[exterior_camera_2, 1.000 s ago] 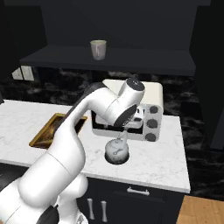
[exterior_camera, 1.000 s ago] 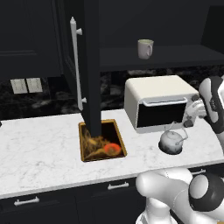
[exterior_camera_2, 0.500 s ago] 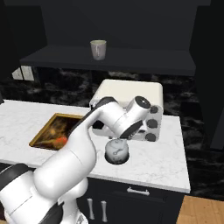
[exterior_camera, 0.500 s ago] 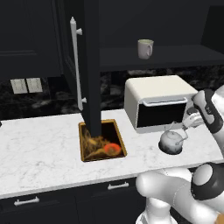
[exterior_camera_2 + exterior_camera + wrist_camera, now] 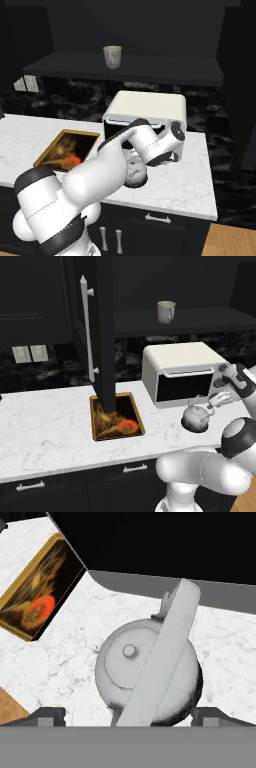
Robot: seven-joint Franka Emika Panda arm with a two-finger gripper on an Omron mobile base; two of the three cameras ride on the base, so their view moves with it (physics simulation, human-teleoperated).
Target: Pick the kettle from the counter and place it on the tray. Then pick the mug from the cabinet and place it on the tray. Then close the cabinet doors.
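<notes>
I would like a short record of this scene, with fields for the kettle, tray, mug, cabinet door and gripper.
kettle: on the counter, in front of the toaster oven, not lifted
tray: on the counter left of the kettle, holds nothing
mug: upright on the cabinet shelf
cabinet door: open, above the tray
gripper: open, fingertips either side of the kettle

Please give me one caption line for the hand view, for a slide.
Gripper open above the kettle on the marble counter, tray to one side.
</notes>
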